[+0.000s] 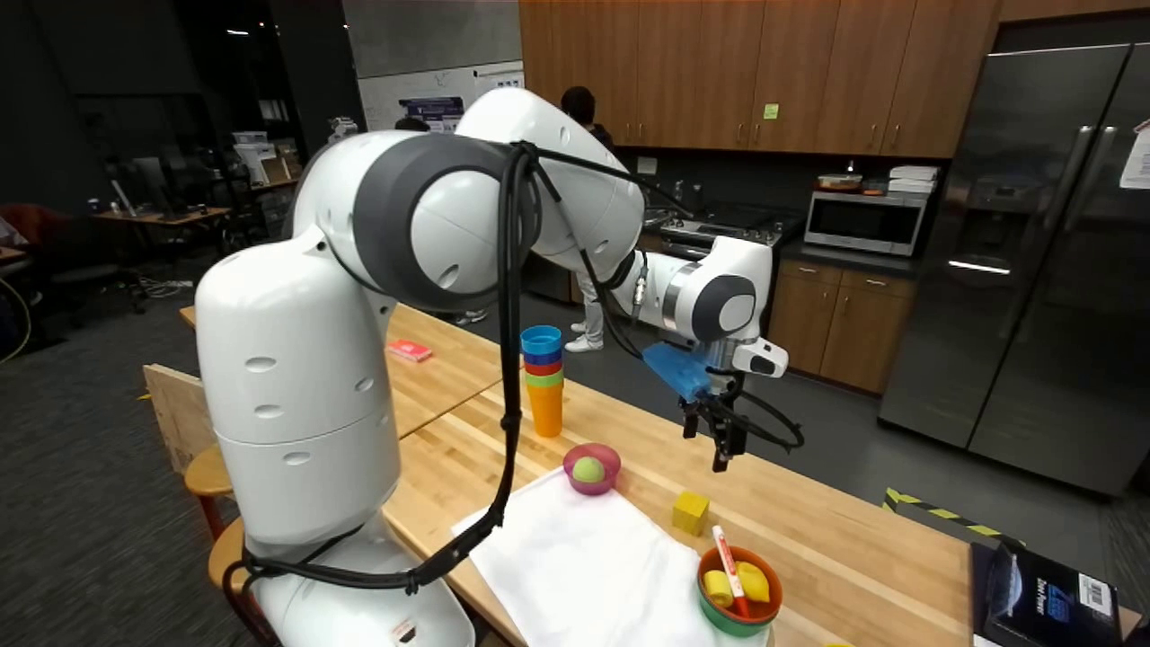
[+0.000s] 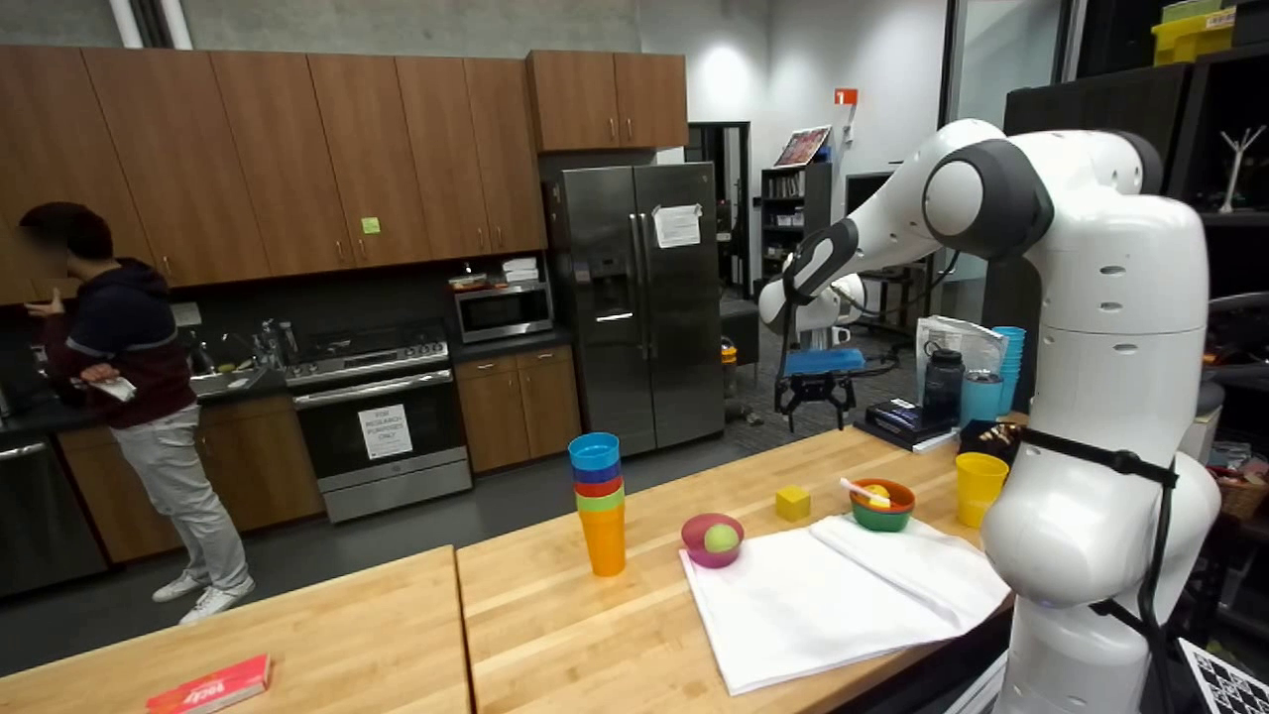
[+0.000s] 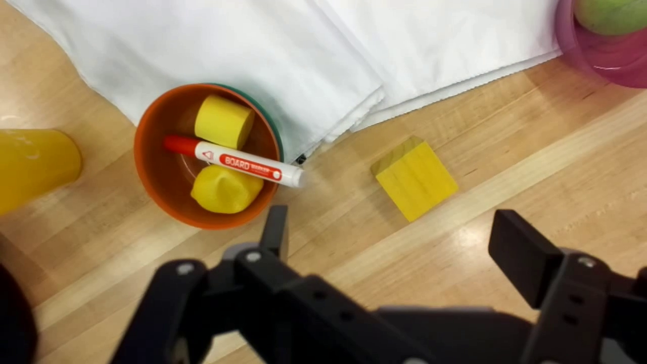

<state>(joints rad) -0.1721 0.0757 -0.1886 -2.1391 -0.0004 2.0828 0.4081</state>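
Gripper [image 3: 397,240] empty, spread wide; cube [image 3: 417,179] on the surface [image 1: 871,539] between cloth [image 3: 445,45] and far edge; marker [image 3: 237,161] already leaning in orange bowl [image 3: 155,167]; cube not yet grasped, so work seems part done.

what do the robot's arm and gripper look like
The arm is glossy white and rounded, with dark grey bands and bundled black cables along its outside. The gripper is black and jointed, with blocky fingers and silvery pins; a blue piece sits just above it.
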